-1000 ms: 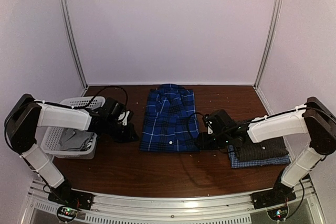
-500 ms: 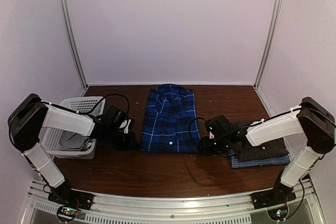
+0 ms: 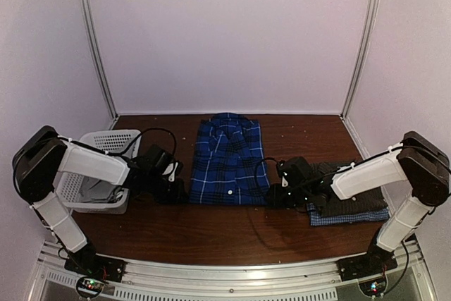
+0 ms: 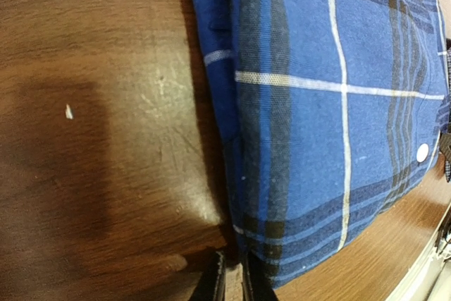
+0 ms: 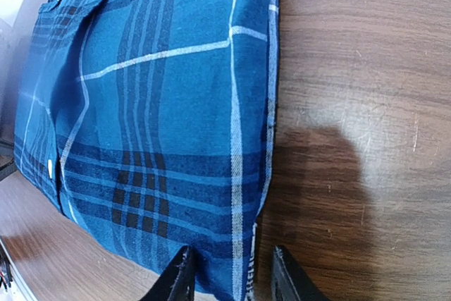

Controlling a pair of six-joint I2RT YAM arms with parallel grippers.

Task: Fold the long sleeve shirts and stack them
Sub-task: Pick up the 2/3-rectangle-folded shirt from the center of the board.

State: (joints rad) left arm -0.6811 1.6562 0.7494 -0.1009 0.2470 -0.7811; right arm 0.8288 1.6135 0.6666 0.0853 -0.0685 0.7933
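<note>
Left fingers (image 4: 211,281) and right fingers (image 5: 180,277) closer in on the plaid shirt (image 3: 227,162)

The dark brown wooden counter (image 3: 232,234) carries a folded royal-blue plaid shirt (image 3: 227,163) at its middle, lying flat with the collar toward the far wall. A white mesh basket (image 3: 106,136) stands on it at the left, and at the right lies a folded pale blue checked shirt (image 3: 345,218), only its near edge showing under a dark grey shirt (image 3: 356,201) stacked on top. The wood shows fine scratches and a few pale specks
</note>
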